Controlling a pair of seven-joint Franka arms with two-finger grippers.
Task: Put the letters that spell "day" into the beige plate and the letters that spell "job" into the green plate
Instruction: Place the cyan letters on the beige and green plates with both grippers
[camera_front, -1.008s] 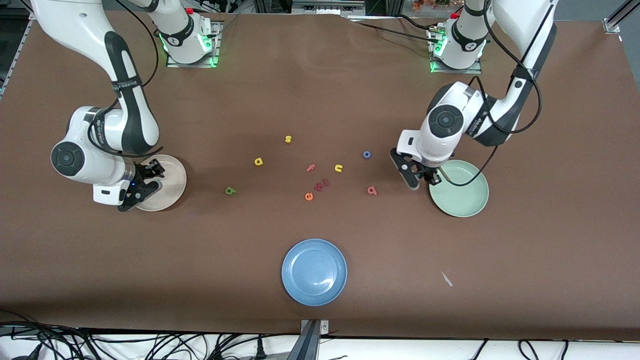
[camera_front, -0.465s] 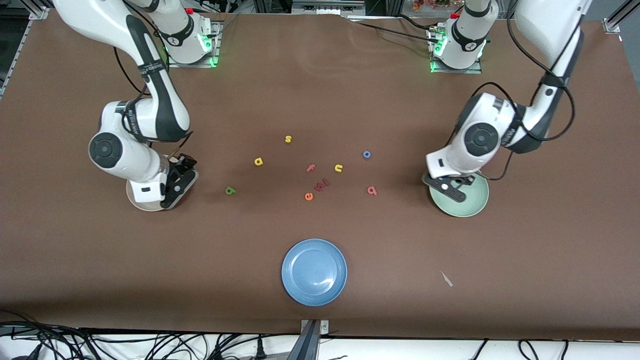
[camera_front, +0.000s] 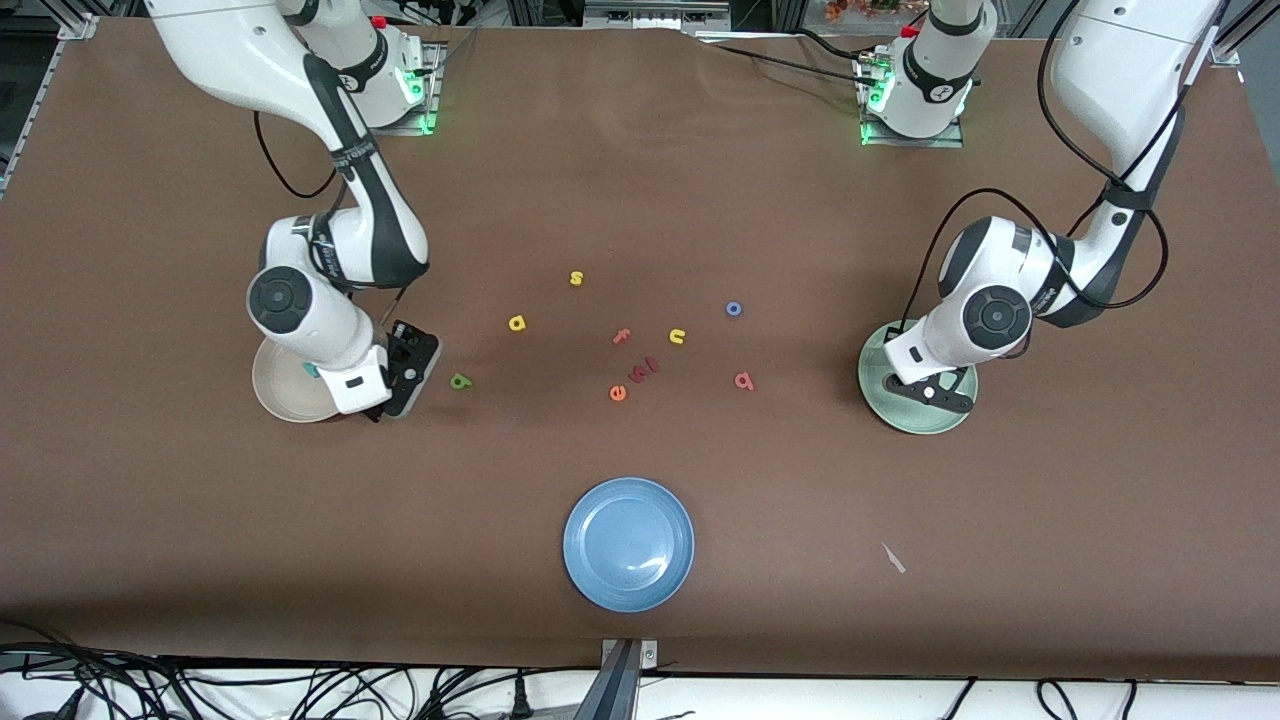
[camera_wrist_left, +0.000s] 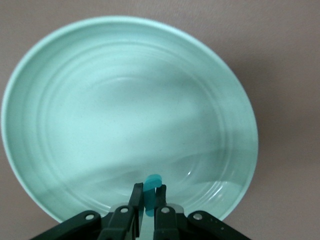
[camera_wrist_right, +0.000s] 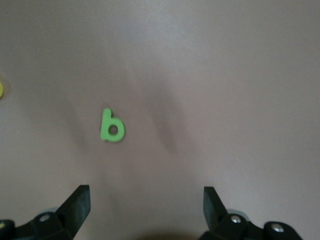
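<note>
Seen only from the left wrist: a teal letter (camera_wrist_left: 151, 187) pinched between the closed fingers of the left gripper (camera_wrist_left: 148, 192) over the green plate (camera_wrist_left: 75, 100), its upper end poking above the fingertips, long axis running along the fingers. From the front, that gripper (camera_front: 928, 392) hidden under the wrist above the same plate (camera_front: 872, 405), the held letter out of sight.

Right gripper (camera_wrist_right: 146, 192) spread wide and empty, hanging over bare table (camera_wrist_right: 225, 75) just beside the beige plate (camera_front: 275, 385), on its side toward the middle of the table. In the right wrist view, the light green b (camera_wrist_right: 112, 125) lying flat ahead of the open jaws, stem and bowl plain, long axis along the stem. From the front, the same letter (camera_front: 460, 380) a small green fleck beside the right gripper (camera_front: 405, 375).

Visible from the front alone: a teal fleck (camera_front: 311, 371) on the beige plate at the wrist's edge; yellow a (camera_front: 517, 323), blue o (camera_front: 733, 309) and salmon-pink b (camera_front: 743, 380) loose mid-table, too small to tell their headings; blue plate (camera_front: 629, 543) nearest the camera.
</note>
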